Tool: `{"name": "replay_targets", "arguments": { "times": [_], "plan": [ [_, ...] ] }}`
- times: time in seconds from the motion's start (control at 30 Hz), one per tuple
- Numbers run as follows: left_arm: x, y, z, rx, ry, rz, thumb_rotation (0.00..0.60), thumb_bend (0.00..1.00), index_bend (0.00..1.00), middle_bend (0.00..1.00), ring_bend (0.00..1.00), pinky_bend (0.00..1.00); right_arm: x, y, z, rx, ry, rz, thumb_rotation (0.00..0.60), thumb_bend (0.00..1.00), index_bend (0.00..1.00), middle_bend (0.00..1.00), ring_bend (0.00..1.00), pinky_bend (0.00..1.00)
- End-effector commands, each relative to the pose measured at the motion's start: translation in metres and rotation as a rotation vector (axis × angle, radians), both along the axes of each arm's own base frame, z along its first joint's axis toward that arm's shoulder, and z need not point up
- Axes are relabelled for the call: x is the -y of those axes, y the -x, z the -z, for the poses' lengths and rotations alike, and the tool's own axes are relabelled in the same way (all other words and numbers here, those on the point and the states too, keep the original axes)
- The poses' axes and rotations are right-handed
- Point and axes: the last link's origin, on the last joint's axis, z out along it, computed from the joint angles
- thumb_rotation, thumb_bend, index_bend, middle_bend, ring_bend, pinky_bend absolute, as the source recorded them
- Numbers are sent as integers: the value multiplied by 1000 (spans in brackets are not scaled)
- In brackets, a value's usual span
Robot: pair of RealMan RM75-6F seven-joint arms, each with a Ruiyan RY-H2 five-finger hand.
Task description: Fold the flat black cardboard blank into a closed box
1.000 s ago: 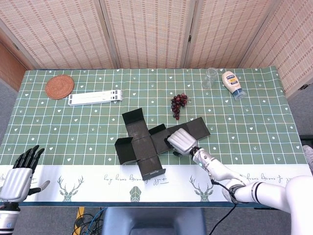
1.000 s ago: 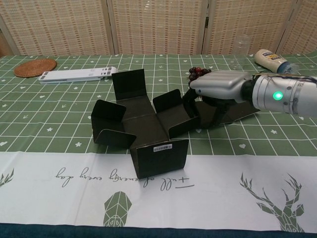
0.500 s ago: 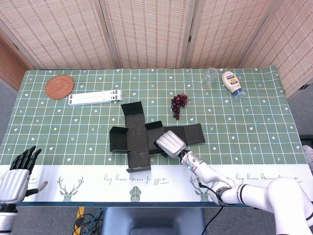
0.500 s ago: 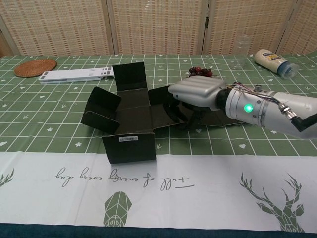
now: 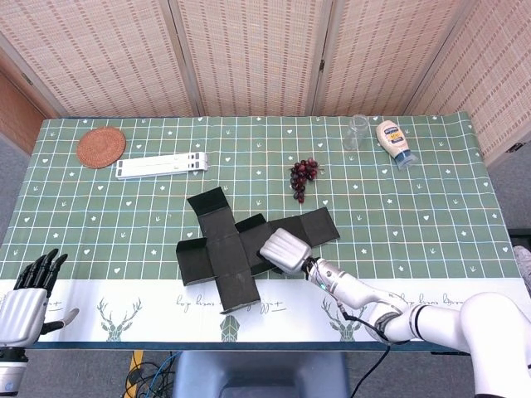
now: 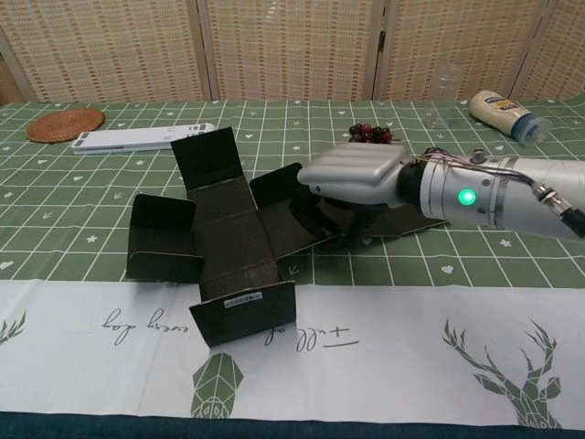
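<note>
One black cardboard blank, flaps half-raised, lies under the right hand, whose dark fingers press it; the left hand hangs spread, holding nothing.

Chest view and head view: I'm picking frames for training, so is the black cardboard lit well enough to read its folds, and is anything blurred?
Head view: even, soft light, sharp throughout; the black cardboard blank reads nearly flat black, creases faint. Chest view: flaps catch light differently, so folds show clearly; a soft shadow lies under the right hand; no visible motion blur.
</note>
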Motion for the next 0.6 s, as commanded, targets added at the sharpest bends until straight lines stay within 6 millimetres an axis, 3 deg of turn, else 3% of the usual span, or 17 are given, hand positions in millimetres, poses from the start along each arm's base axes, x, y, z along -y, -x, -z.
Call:
{"name": "replay_targets", "arguments": {
  "times": [0.03, 0.07, 0.13, 0.2, 0.27, 0.4, 0.6],
  "plan": [
    [-1, -1, 1, -1, 2, 2, 600, 143, 0, 0, 16, 98, 1, 4, -4, -17, 3, -8, 600, 408, 688, 644, 909, 1000],
    [-1, -1, 1, -1, 3, 3, 600, 143, 0, 0, 16, 98, 2, 6, -5, -25, 4, -8, 600, 375, 656, 603, 906, 1000],
    [-2, -2, 1, -3, 4, 6, 600, 143, 0, 0, 16, 98, 1, 9, -7, -34, 6, 4, 600, 292, 495, 481, 885, 1000],
    [-3, -2, 0, -5, 6, 7, 600, 143, 0, 0, 16, 98, -1, 11, -10, -33, 6, 27, 600, 185, 207, 318, 834, 1000],
    [-5, -3, 0, -6, 7, 10, 600, 144, 0, 0, 16, 98, -3, 11, -15, -30, 15, 40, 600, 132, 40, 209, 792, 1000],
    [-7, -5, 0, -7, 10, 17, 600, 144, 0, 0, 16, 98, -6, 11, -28, -9, 43, 70, 600, 111, 0, 103, 752, 1000],
    [-8, -7, 1, -5, 13, 26, 600, 143, 0, 0, 15, 98, 5, 15, -51, -1, 96, 159, 600, 110, 0, 84, 747, 1000]
  ]
}}
